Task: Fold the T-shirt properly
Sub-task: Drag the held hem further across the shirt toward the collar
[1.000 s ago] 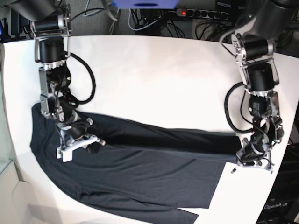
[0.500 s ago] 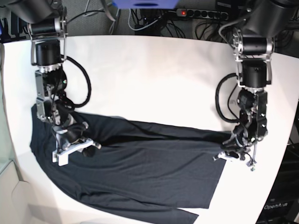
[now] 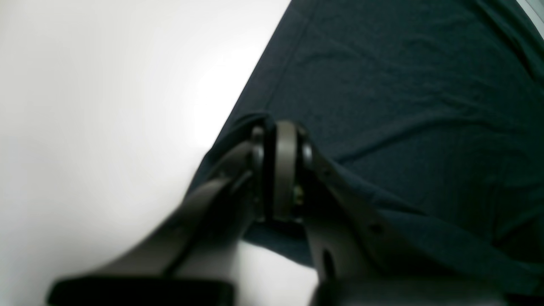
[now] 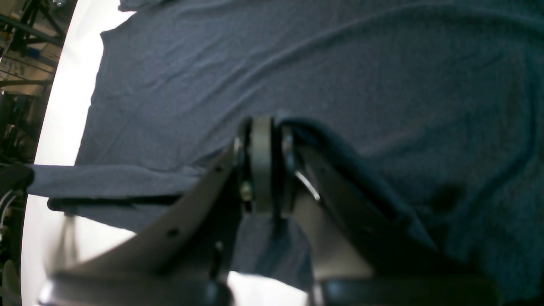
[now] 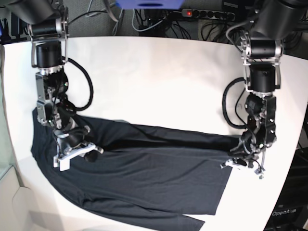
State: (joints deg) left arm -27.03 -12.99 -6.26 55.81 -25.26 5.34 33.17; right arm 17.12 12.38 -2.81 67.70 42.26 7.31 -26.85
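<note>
The T-shirt (image 5: 139, 173) is lying spread along the table's (image 5: 159, 77) near edge. The left gripper (image 5: 242, 162) is pinching its hem corner, and the right gripper (image 5: 77, 153) is clenching a fold near the opposite edge. Both should now open, letting go of the cloth.

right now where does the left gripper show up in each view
Base: the left gripper is low on the right, shut on the T-shirt at its right end.
Left wrist: centre of frame, fabric bunched around the tips.
Right wrist: at the left edge, holding the cloth; the one in the centre is the right gripper.
Shared landmark: the shirt's edge against the white table.
</note>
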